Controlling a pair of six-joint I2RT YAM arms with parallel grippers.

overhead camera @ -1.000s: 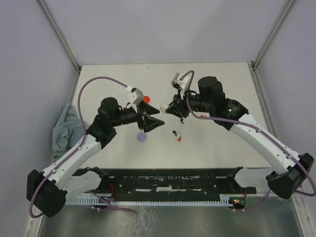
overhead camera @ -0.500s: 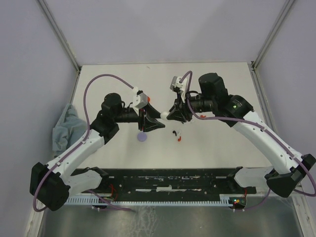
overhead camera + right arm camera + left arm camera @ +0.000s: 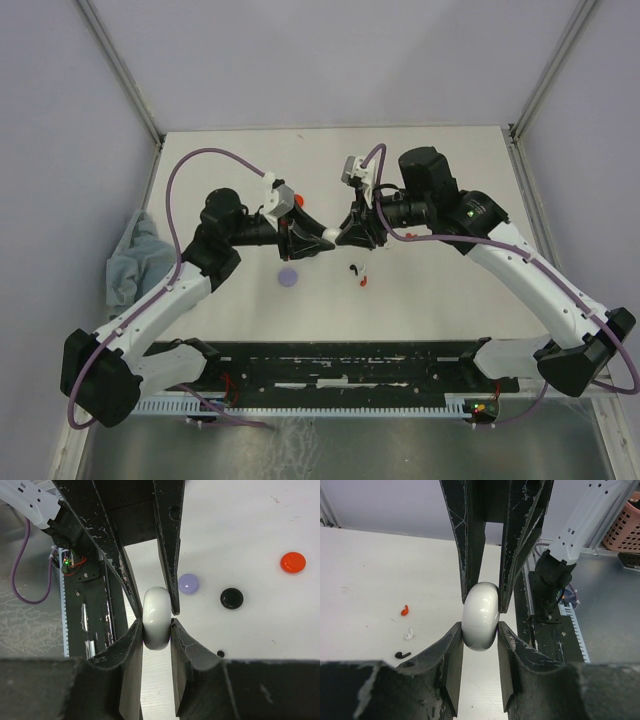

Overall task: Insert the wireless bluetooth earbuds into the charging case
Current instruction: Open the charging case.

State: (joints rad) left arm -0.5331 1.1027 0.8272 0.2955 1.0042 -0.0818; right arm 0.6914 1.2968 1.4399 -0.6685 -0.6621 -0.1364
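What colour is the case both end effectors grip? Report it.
The case is glossy white; left wrist view.

Top view: white case point(image 3: 327, 237) almost wholly hidden between left gripper point(image 3: 320, 241) and right gripper point(image 3: 339, 235); only a sliver shows. Lid seam not readable in any view. Red disc point(image 3: 297, 200) partly covered by the left gripper. Earbuds point(image 3: 356, 268) mid-tabletop point(image 3: 450, 160): small hook shapes, clear in left wrist view. Right wrist view: dark speck point(image 3: 220, 653), unidentifiable. Pink basket point(image 3: 626, 525) cut off at the corner.
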